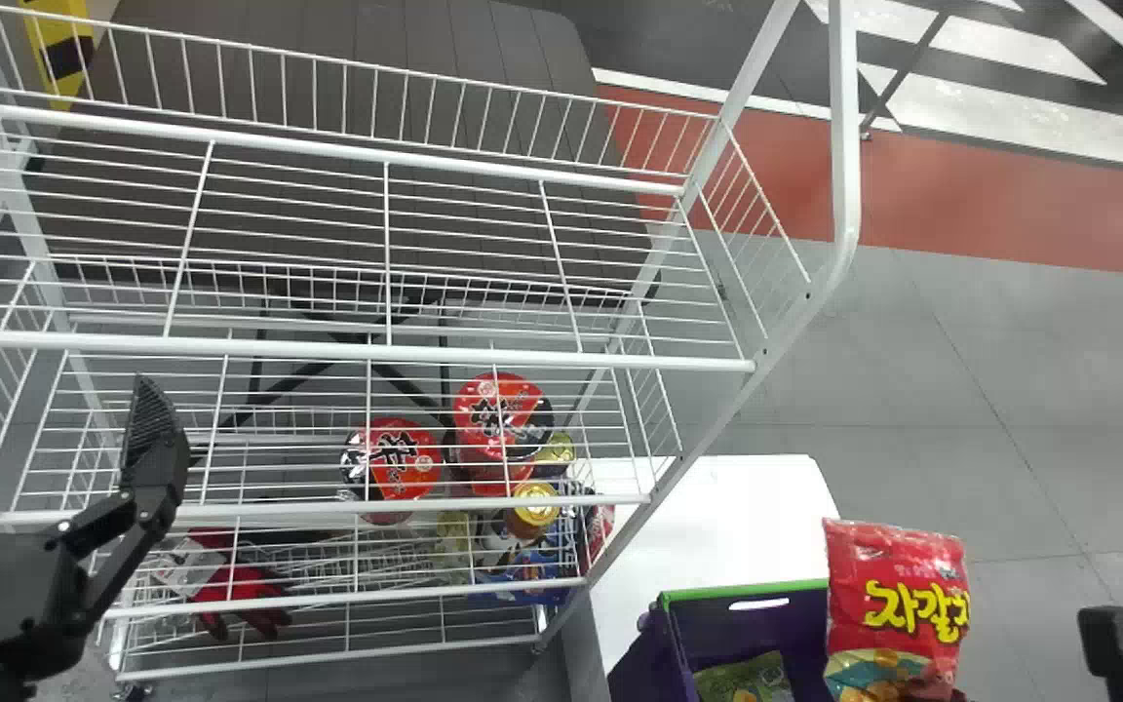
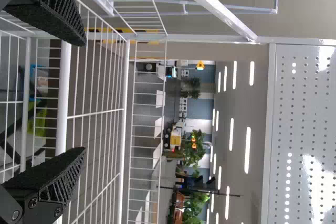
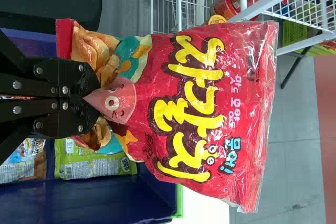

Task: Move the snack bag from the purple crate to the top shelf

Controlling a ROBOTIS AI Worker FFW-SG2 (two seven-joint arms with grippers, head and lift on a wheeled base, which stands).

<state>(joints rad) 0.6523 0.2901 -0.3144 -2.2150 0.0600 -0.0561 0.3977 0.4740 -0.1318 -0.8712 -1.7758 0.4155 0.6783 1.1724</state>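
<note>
Seamed floor (image 1: 1049, 361) lies behind the crinkled snack bag (image 1: 898, 585).

Red tubs (image 1: 404, 466) near a gold lid (image 1: 535, 505), red gloves (image 1: 242, 589) apart

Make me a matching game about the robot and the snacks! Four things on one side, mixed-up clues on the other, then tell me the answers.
Things:
1. Red snack bag
2. Purple crate
3. Left end effector
4. Green bag

Clues:
A. Has a green rim
B. Lies inside the crate
C. Gripped by the right end effector
D. Its two fingers are spread apart

Right pairs: 1-C, 2-A, 3-D, 4-B
</note>
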